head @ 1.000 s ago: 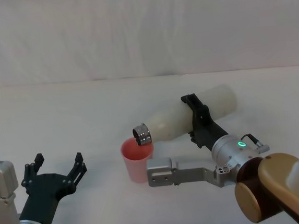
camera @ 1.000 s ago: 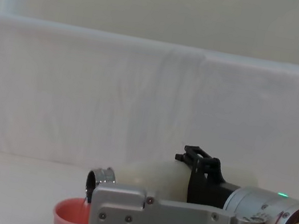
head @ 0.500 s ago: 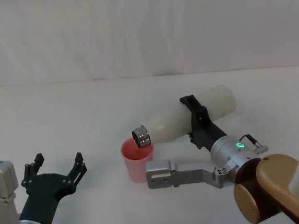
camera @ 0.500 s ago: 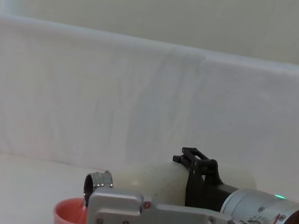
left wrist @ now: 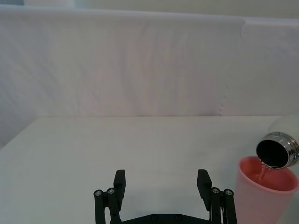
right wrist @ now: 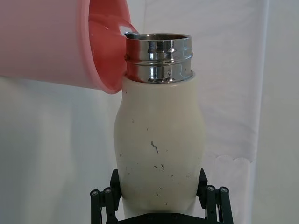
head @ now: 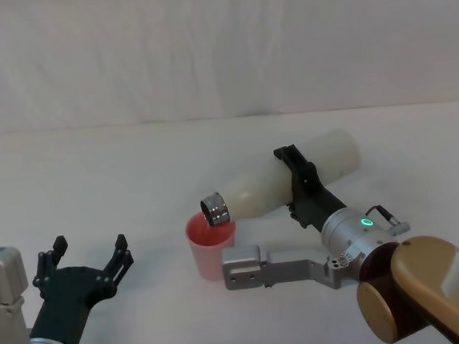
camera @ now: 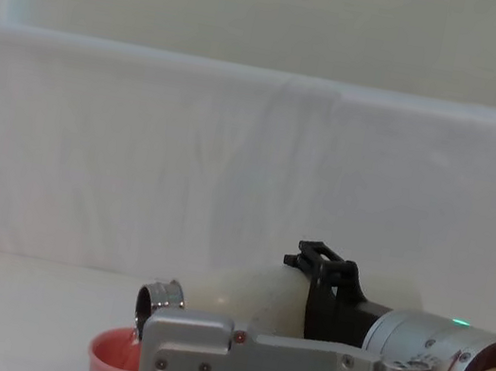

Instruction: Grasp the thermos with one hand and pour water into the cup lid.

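From the head view, the right gripper [head: 296, 185] is closed around the thermos [head: 283, 182] and holds it up over the white table [head: 117, 174]. The thermos is tipped far over, almost lying flat, with its shiny steel neck [head: 216, 208] pointing left and a bit down. The neck sits just above the far-right side of the cup lid [head: 210, 244], which stands upright on the table near the middle. The left gripper [head: 87, 261] waits at the near left, well apart from the cup lid, with its fingers spread wide and nothing in them.

From the left wrist view, the left gripper [left wrist: 161, 186] is wide open and empty. The cup lid [left wrist: 264, 191] is off to one side, and a thin stream of water runs from the thermos [left wrist: 278, 149] into it.

From the right wrist view, the right gripper [right wrist: 160, 192] squeezes the fat lower part of the thermos [right wrist: 159, 149]. Its steel mouth reaches the rim of the cup lid [right wrist: 60, 44].

From the chest view, the thermos [camera: 238, 297] tilts down to the left over the cup lid [camera: 113, 354], with the right gripper [camera: 318, 289] clamped around its middle.
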Controlling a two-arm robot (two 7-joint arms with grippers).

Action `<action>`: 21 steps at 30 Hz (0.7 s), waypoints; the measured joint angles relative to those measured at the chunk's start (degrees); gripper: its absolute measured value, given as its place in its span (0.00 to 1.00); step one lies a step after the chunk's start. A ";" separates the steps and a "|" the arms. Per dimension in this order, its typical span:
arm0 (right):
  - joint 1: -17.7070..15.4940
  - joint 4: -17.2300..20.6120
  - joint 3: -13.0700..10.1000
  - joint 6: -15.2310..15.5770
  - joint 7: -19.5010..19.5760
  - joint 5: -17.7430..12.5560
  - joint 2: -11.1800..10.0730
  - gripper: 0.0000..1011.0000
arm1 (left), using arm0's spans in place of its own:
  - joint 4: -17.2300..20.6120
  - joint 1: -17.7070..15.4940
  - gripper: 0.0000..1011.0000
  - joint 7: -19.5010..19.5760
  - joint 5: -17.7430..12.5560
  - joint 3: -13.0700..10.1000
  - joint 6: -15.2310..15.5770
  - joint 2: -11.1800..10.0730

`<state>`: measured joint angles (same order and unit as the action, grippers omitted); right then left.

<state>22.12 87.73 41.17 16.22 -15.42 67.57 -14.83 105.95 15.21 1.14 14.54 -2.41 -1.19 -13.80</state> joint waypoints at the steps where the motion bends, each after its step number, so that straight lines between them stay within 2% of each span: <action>1: 0.01 0.00 0.01 0.00 0.00 0.00 0.00 0.95 | 0.00 0.00 0.99 0.00 0.00 0.00 0.00 0.00; 21: 0.07 0.20 0.02 0.38 -0.43 0.28 0.00 0.95 | 0.00 0.00 0.99 0.00 0.00 0.00 0.00 0.00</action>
<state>22.18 87.93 41.20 16.59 -15.85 67.86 -14.82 105.95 15.21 1.14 14.54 -2.42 -1.19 -13.80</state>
